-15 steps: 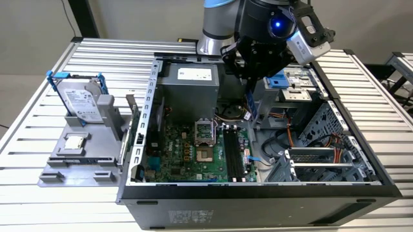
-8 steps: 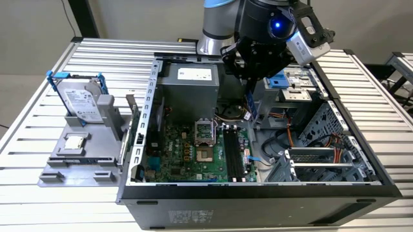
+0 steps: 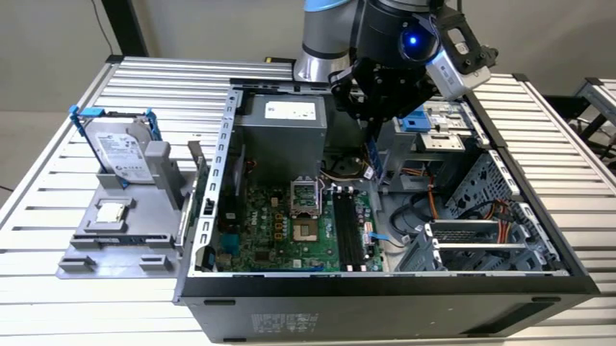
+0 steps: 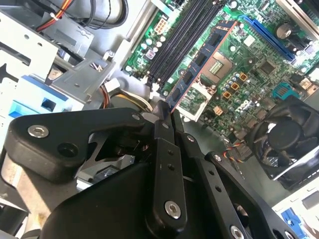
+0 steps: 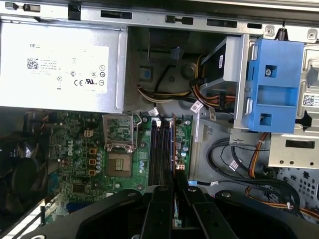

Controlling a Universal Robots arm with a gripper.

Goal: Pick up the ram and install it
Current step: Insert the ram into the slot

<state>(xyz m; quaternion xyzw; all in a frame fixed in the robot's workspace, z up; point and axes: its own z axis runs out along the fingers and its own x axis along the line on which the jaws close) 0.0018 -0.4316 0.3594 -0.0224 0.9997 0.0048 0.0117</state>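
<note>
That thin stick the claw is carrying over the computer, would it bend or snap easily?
Probably stiff: the ram stays straight though the gripper clamps just its middle. Being so thin, it looks light, but likely fragile if twisted or pressed crookedly into the black slots.

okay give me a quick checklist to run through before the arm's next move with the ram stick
1. Ram held in the tool: ok, clamped around its middle.
2. Ram above the black slots, not yet seated: ok.
3. Ram running lengthwise along the slots: ok in the first wrist view.
4. Which slot it sits over: cannot tell.
5. Slot latches open: cannot tell.
6. Cables away from the slots: ok, they lie beside the motherboard.
</note>
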